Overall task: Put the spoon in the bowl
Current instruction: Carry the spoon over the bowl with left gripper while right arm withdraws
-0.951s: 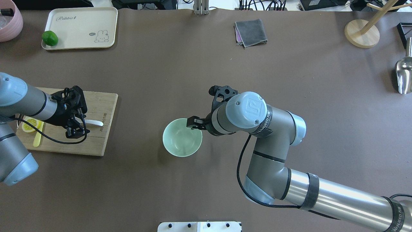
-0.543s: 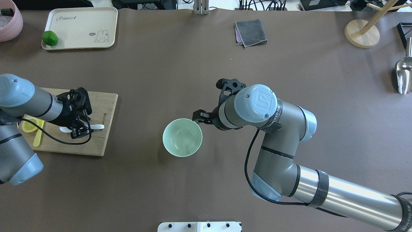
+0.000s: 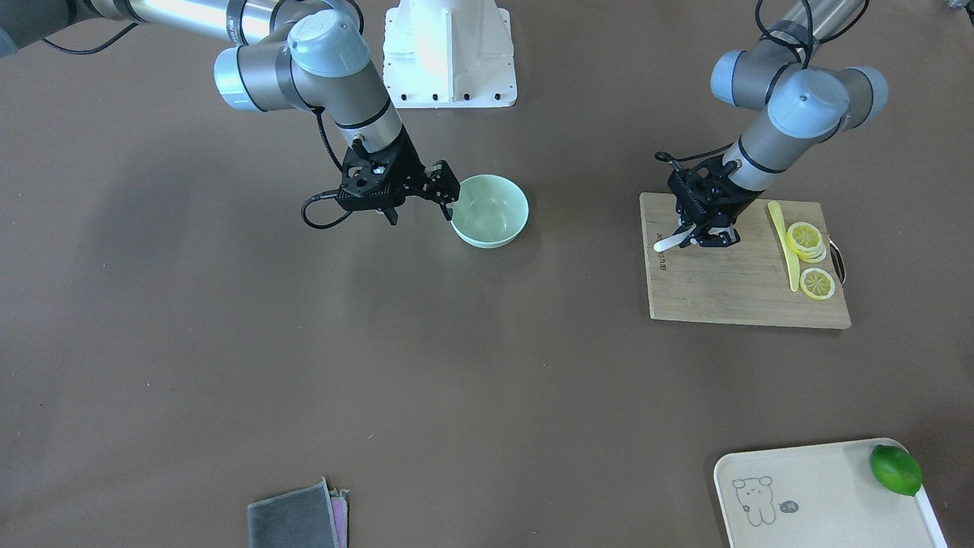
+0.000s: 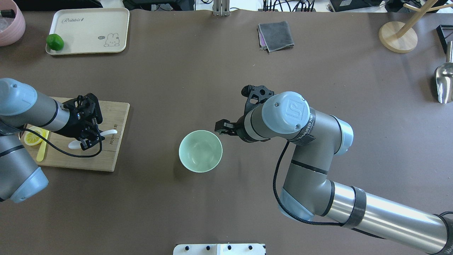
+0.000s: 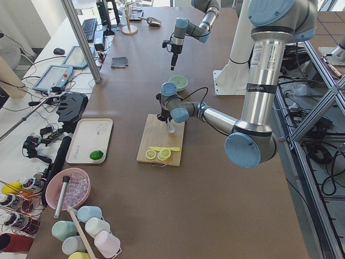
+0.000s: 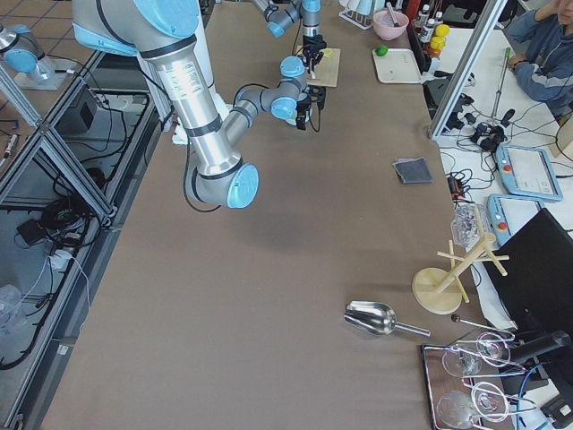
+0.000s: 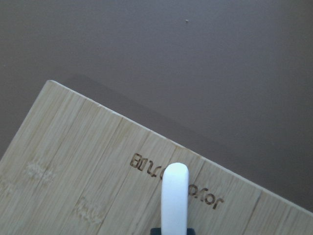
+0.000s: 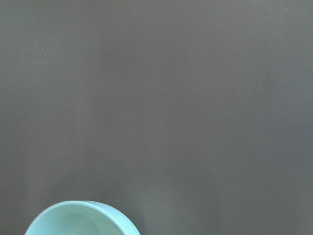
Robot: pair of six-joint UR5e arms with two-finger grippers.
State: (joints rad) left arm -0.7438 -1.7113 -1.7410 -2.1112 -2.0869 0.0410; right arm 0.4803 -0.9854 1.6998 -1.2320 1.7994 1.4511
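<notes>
**Spoon** [image 4: 75,143]: held clenched in the left tool [image 4: 90,138] over the cutting board [image 4: 106,156], well apart from the bowl [image 4: 200,151] on its left-arm side. The long axis is set roughly in line with the bowl, handle end toward it and scoop away.

**Bowl:** stood upright on the table [image 4: 226,198]; nothing is seen inside.

**Right tool** [image 4: 219,128]: released and holding nothing, just beside the bowl's rim.

**Judgement:** a sideways carry by the left arm is called for.
</notes>
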